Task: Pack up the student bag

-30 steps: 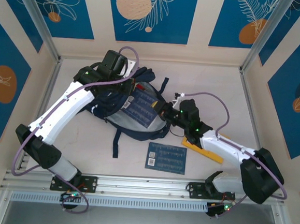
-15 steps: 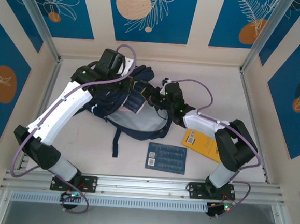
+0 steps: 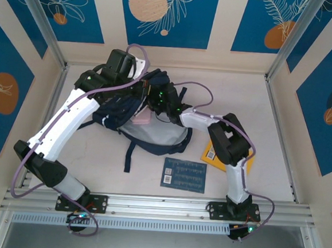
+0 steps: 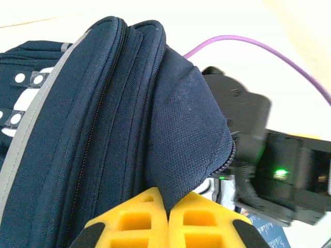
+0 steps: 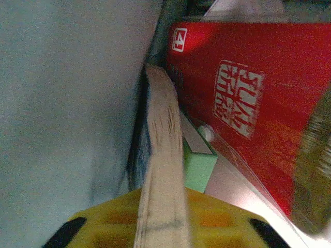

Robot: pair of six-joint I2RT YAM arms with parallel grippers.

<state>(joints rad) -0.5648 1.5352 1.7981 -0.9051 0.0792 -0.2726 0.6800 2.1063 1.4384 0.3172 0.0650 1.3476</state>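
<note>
Table [image 3: 103, 156] pale, walls [image 3: 169, 15] blue-panelled | left pincer [image 4: 168, 209] clamps student bag [image 4: 93, 129] fabric | right pincer [image 5: 163, 217] astride book [image 5: 163, 134], grip unclear

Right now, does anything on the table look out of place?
Nothing spilled or damaged. A blue book and a yellow book, angled and partly hidden by the right arm, lie outside the student bag.

student bag [image 3: 153, 135] centre-back, booklet [image 3: 184, 175] before it, book [image 3: 211, 154] to its right
</note>
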